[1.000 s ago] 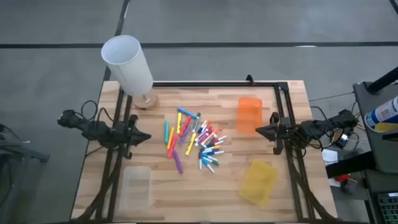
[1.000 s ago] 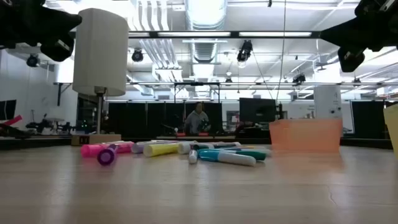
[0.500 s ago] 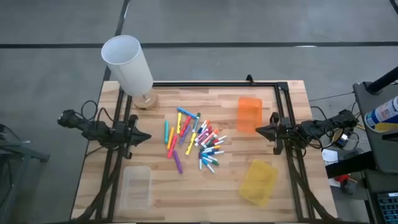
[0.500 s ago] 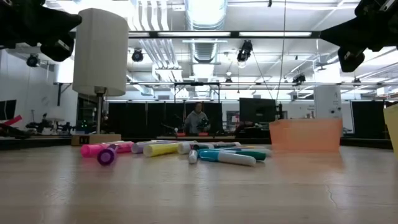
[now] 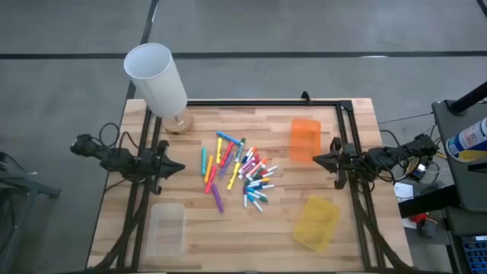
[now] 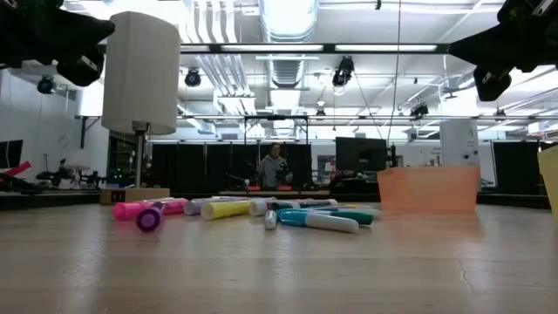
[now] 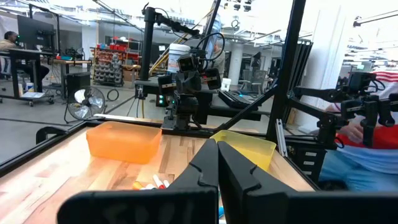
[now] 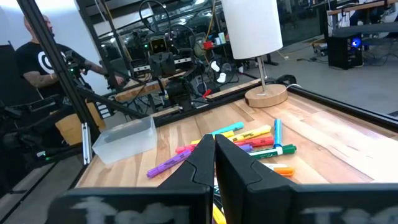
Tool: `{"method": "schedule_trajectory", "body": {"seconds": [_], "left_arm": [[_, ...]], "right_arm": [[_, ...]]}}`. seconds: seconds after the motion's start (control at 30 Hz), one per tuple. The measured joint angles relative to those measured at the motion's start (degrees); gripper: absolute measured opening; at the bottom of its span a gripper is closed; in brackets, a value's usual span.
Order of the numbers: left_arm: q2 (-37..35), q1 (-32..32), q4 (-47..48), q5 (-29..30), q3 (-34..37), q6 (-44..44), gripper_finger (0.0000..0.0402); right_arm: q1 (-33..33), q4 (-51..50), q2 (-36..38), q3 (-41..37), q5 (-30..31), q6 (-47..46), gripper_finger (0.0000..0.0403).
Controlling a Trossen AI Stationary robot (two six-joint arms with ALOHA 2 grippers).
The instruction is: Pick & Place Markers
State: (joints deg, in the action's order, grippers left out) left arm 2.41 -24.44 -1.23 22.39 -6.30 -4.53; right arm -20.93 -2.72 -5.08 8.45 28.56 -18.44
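Observation:
The markers (image 5: 237, 171) lie in a loose pile of yellow, pink, red, purple, blue, green and orange pens, flat on the middle of the wooden table; the low view shows them in a row (image 6: 261, 211), and the right wrist view shows them as a spread (image 8: 249, 142). My left gripper (image 5: 181, 167) hangs shut above the table's left side, away from the pile, its fingers (image 7: 217, 163) together. My right gripper (image 5: 316, 160) hangs shut above the table's right side, beside the orange bin, fingers (image 8: 214, 155) together.
An orange bin (image 5: 304, 140) stands right of the pile, a yellow bin (image 5: 316, 221) near the right front, a clear bin (image 5: 166, 228) near the left front. A white lamp (image 5: 156, 79) on a wooden foot stands at the far left corner. People show in the room beyond.

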Motion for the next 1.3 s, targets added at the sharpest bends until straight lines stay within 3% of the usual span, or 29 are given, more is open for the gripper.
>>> {"method": "schedule_trajectory", "body": {"seconds": [0.83, 1.03, 1.3], "left_arm": [[0.0, 0.0, 0.0, 0.0, 0.0, 0.0, 0.0000], [0.0, 0.0, 0.4, 1.1, 0.0, 14.7, 0.0000], [0.0, 0.0, -0.6, 1.2, 0.0, 13.4, 0.0000]], "right_arm": [[0.0, 0.0, 0.0, 0.0, 0.0, 0.0, 0.0009], [-0.1, 1.5, 0.0, 0.0, 0.7, -0.8, 0.0009], [0.0, 3.1, -0.9, 0.0, -0.3, -0.7, 0.0009]]}}
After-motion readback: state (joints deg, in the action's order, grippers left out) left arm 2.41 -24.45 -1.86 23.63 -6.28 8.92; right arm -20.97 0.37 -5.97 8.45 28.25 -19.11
